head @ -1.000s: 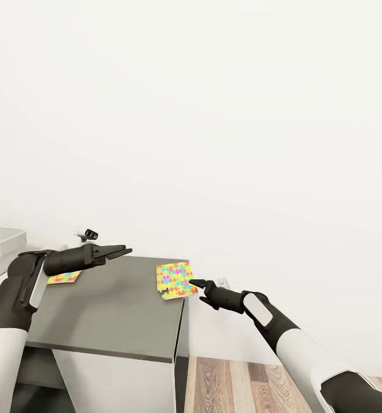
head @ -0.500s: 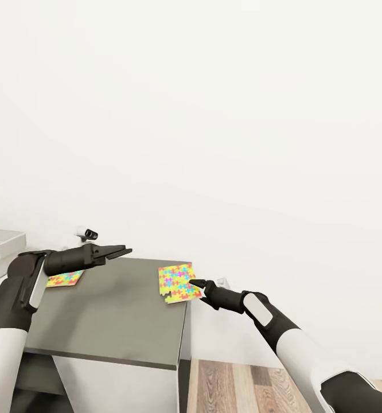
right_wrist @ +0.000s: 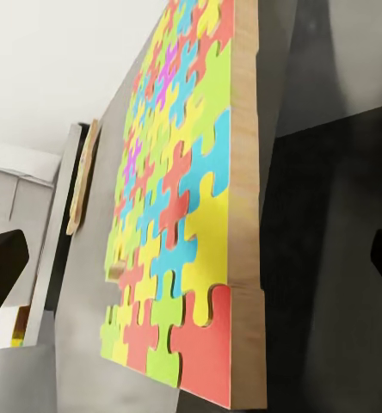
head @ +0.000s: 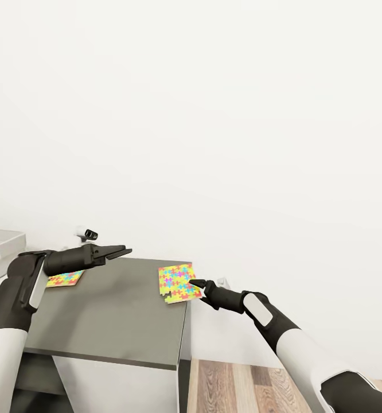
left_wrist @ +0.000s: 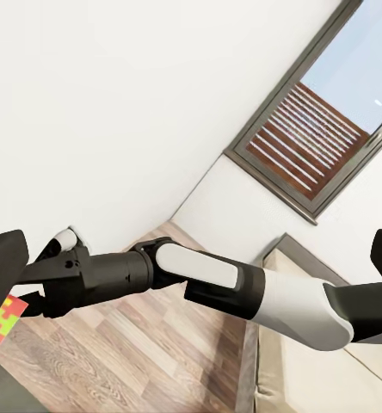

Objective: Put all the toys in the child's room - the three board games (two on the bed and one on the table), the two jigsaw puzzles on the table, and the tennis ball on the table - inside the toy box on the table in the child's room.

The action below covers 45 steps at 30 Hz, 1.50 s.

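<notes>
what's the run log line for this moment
stage: reaching for puzzle | right gripper: open, at jigsaw puzzle on table corner | left gripper: open, above table | second puzzle: untouched

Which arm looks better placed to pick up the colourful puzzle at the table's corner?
Probably the right. The right gripper sits at the edge of that jigsaw puzzle, which overhangs the table corner, jaws apart around its edge. The left gripper hovers farther off, nearer the other puzzle.

Matt grey table top (head: 116,310), jigsaw puzzle (right_wrist: 187,215) (wood-edged), wood-plank floor (head: 237,384)
</notes>
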### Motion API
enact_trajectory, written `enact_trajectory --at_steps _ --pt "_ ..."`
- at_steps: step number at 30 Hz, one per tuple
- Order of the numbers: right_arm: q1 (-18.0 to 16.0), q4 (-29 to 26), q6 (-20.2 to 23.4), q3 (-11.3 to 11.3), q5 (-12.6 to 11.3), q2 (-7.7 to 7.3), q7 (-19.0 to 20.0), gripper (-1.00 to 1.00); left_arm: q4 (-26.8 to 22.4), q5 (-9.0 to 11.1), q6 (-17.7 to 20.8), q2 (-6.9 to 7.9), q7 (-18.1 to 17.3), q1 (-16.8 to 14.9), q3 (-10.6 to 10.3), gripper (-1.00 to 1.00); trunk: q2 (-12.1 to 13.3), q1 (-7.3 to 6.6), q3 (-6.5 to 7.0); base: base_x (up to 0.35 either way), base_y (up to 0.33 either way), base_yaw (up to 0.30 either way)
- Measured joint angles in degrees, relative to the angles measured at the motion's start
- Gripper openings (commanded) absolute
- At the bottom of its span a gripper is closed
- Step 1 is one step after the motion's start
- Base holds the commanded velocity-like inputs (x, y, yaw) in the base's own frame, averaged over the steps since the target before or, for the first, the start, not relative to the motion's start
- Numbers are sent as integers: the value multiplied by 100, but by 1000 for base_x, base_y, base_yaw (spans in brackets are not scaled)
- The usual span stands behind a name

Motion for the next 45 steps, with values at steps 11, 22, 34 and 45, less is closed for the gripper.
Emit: enact_trajectory --at_steps 11,22,34,45 --pt "0 -2 0 -3 -4 0 10 -100 -1 0 0 0 0 0 0 100 0 0 0 0 0 0" --pt "0 -1 1 3 -4 0 4 -100 -1 0 0 0 0 0 0 100 0 0 0 0 0 0" --pt "0 -1 3 1 -9 -2 1 -100 2 0 0 0 0 0 0 100 0 0 0 0 0 0" --pt "0 -1 1 -4 -5 -14 1 -100 5 1 0 0 0 0 0 100 440 -241 197 0 0 0"
